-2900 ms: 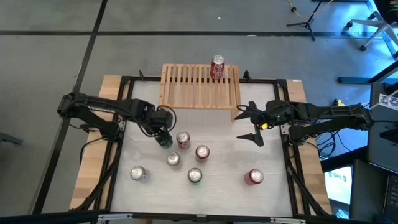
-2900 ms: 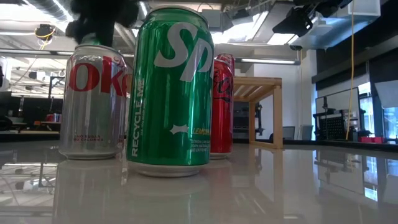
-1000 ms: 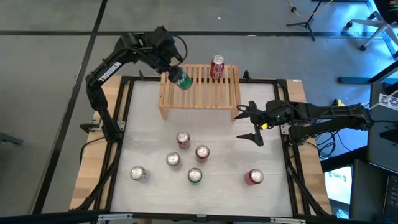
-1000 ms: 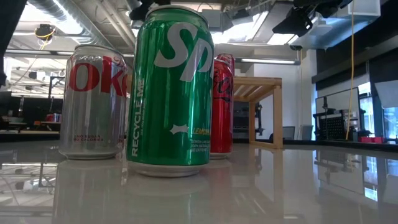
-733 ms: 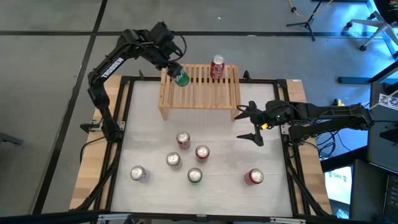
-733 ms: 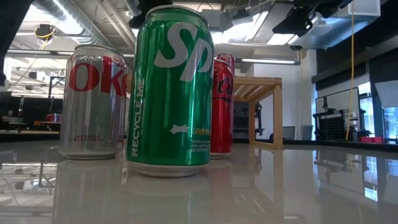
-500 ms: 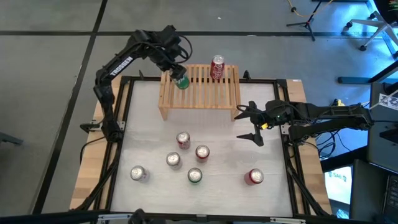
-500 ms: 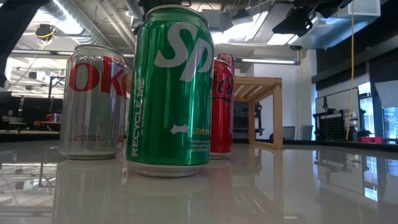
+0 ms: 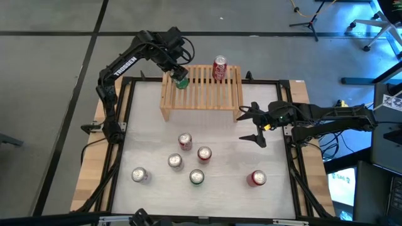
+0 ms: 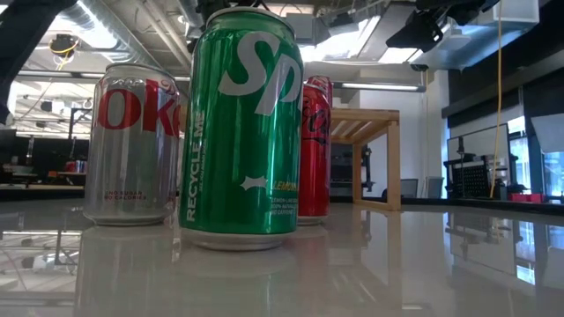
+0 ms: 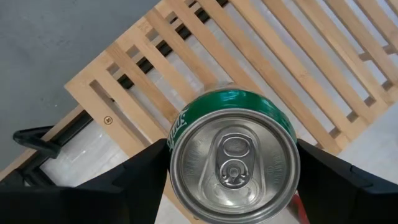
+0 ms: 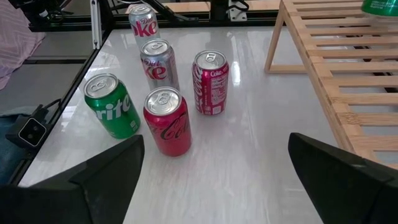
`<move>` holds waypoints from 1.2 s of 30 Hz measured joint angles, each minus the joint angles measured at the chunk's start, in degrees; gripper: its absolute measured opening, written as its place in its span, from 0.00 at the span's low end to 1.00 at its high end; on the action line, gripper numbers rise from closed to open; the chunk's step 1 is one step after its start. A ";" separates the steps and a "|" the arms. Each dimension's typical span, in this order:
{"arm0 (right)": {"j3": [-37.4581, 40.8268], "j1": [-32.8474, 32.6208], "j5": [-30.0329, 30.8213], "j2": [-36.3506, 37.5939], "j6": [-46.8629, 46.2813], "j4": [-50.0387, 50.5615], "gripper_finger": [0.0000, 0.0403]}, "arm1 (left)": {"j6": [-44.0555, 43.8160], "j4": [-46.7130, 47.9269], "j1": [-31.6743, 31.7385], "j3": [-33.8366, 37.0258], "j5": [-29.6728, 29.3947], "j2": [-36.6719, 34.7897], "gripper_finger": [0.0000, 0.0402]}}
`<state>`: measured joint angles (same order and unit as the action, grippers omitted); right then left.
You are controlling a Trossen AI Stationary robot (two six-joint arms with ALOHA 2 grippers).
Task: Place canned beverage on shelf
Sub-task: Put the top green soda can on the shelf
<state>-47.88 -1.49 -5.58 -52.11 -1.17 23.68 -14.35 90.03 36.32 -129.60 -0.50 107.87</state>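
On a white table (image 9: 270, 201) ringed by grey floor, the left gripper (image 9: 180, 80) grasps a green can (image 11: 233, 155) over the wooden shelf's (image 9: 207, 94) left end, while the right gripper (image 9: 251, 123) waits spread beside the shelf's right leg.

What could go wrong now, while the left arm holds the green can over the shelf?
1. The left gripper holds the green can near the left end of the shelf. Released there, it may tip off the edge.
2. The shelf top is slatted, so the can may rock on the gaps if set down tilted.
3. The red can stands on the shelf; it seems clear, but a sideways move could knock it.
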 joint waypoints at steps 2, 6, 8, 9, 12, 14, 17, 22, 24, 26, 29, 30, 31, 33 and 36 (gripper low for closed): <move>0.00 -0.01 0.00 0.00 0.00 0.00 0.97 | 0.00 0.01 -0.11 0.00 -0.01 0.00 0.69; 0.00 -0.01 0.00 -0.01 0.00 0.00 0.97 | 0.00 0.01 -0.14 0.00 -0.02 0.00 0.69; 0.00 0.00 0.00 0.01 0.00 0.00 0.97 | 0.02 0.01 -0.14 0.00 -0.33 0.00 0.69; 0.00 0.01 0.00 0.01 0.00 0.00 0.97 | 0.04 0.01 -0.18 0.00 -0.47 0.00 0.69; 0.00 -0.01 -0.01 0.00 0.00 0.00 0.97 | 0.04 0.01 -0.58 0.00 -1.28 -0.02 0.69; 0.00 0.01 0.00 0.01 0.00 0.00 0.97 | 0.07 0.00 -1.01 0.00 -2.16 -0.02 0.69; 0.00 0.00 0.00 -0.01 0.00 0.00 0.97 | 0.09 0.01 -1.50 0.00 -1.98 -0.02 0.69; 0.00 0.01 -0.02 -0.01 0.00 0.00 0.97 | 0.08 -0.02 -2.65 0.01 -2.11 0.31 0.69; 0.00 0.01 0.00 -0.01 0.00 -0.02 0.97 | 0.08 -0.02 -3.35 0.02 -1.99 0.56 0.69; 0.00 0.01 0.00 0.01 0.00 0.00 0.97 | 0.85 -0.03 -3.86 0.02 -2.01 0.71 0.69; 0.00 0.01 0.00 -0.01 0.00 0.00 0.97 | 1.91 -0.02 -4.57 0.02 -2.04 0.74 0.69; 0.00 0.00 0.00 0.01 0.00 -0.02 0.97 | 2.22 -0.03 -4.77 0.02 -2.00 0.74 0.69; 0.00 0.01 0.00 0.00 0.00 -0.02 0.97 | 2.79 -0.02 -4.98 0.02 -1.98 0.74 0.69; 0.00 -0.01 0.00 0.01 0.00 -0.02 0.97 | 4.66 -0.02 -5.41 0.02 -2.00 0.74 0.69; 0.00 -0.01 0.00 -0.01 0.00 -0.02 0.97 | 9.64 -0.02 -6.08 0.02 -2.04 0.74 0.69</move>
<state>-47.88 -1.49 -5.58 -52.12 -1.17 23.66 -4.71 90.02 30.24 -129.58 -2.53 108.62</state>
